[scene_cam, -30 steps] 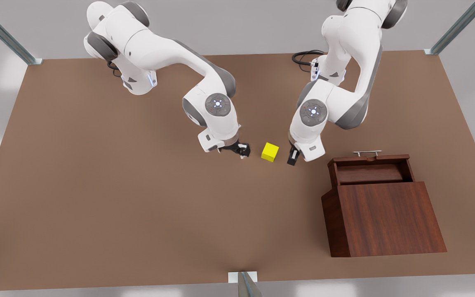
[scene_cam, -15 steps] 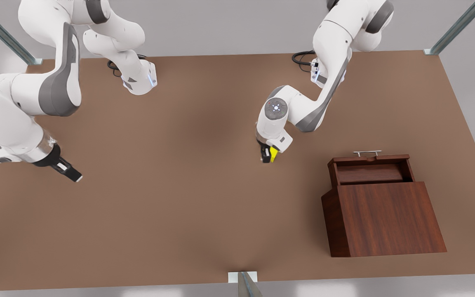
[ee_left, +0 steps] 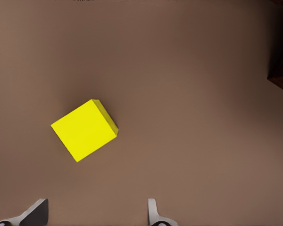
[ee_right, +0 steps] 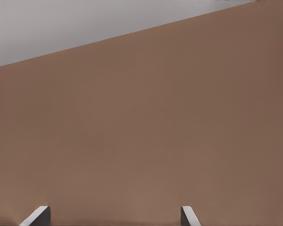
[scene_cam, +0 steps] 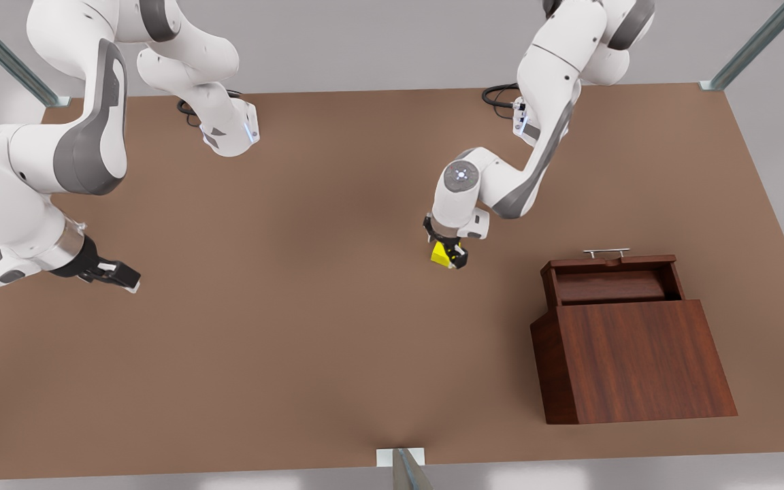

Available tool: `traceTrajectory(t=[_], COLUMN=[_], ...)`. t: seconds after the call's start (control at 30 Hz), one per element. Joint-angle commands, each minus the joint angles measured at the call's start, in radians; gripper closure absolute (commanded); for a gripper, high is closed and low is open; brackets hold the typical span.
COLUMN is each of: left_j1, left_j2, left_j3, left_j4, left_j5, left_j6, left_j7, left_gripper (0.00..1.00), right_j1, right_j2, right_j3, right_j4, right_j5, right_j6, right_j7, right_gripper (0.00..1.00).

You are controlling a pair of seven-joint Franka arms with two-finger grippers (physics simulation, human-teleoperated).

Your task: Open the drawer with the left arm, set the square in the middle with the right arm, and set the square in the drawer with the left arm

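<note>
Drawer (scene_cam: 611, 279) stands pulled out of the wooden cabinet (scene_cam: 637, 361) on the front view's right, silver handle (scene_cam: 606, 252) on its far edge, inside bare. Step one reads as done.

Square (scene_cam: 441, 253) sits on the tabletop (scene_cam: 297, 340) about mid-table, left of the drawer and well apart from it. Step two looks done as well.

Left gripper (scene_cam: 452, 253) is directly over the square. In the left wrist view the fingertips (ee_left: 35, 213) are spread wide with the square (ee_left: 84, 129) on the table between and beyond them, not gripped; a cabinet corner (ee_left: 282, 77) shows at the edge.

Right gripper (scene_cam: 120, 278) waits far off at the front view's left edge of the table, fingertips (ee_right: 37, 215) apart, holding nothing.

Left to do, by my reading: descend, close on the square, carry it right and release it into the drawer
</note>
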Motion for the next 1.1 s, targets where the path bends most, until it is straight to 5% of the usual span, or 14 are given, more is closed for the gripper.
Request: traceTrajectory(t=[0.0, 0.53, 0.6, 0.63, 0.73, 0.87, 1.0, 1.07], left_j1=[0.0, 0.011, 0.009, 0.005, -0.006, -0.015, 0.054, 0.092], left_j2=[0.002, 0.05, 0.016, 0.01, -0.015, 0.01, -0.015, -0.005], left_j3=[0.001, 0.035, 0.035, 0.031, 0.024, -0.065, -0.062, -0.062], left_j4=[-0.016, -0.007, -0.007, -0.009, -0.007, -0.032, -0.025, 0.007], left_j5=[0.012, -0.267, -0.074, 0.153, 0.15, 0.103, -0.074, -0.083], left_j6=[0.016, 0.048, 0.05, 0.056, 0.053, 0.021, -0.114, -0.101], left_j7=[-0.666, -0.862, -0.835, -0.723, 0.355, 1.279, 2.013, 2.035], left_gripper=[0.0, 0.0, 0.0, 0.0, 0.0, 0.0, 0.0, 0.0], right_j1=[0.0, -0.003, -0.005, -0.003, -0.005, -0.005, -0.005, -0.005], right_j2=[0.0, 0.002, 0.002, 0.002, 0.002, 0.002, 0.002, 0.002], right_j3=[-0.001, -0.001, -0.001, -0.001, -0.001, -0.001, -0.001, -0.001], right_j4=[0.001, 0.005, 0.005, 0.005, 0.005, 0.005, 0.005, 0.005], right_j5=[0.001, 0.018, 0.018, 0.018, 0.018, 0.019, 0.019, 0.019], right_j6=[0.0, 0.0, 0.0, 0.0, 0.0, 0.0, 0.0, 0.0], right_j7=[-0.276, -0.276, -0.276, -0.276, -0.276, -0.276, -0.277, -0.277], right_gripper=[0.0, 0.0, 0.0, 0.0, 0.0, 0.0, 0.0, 0.0])
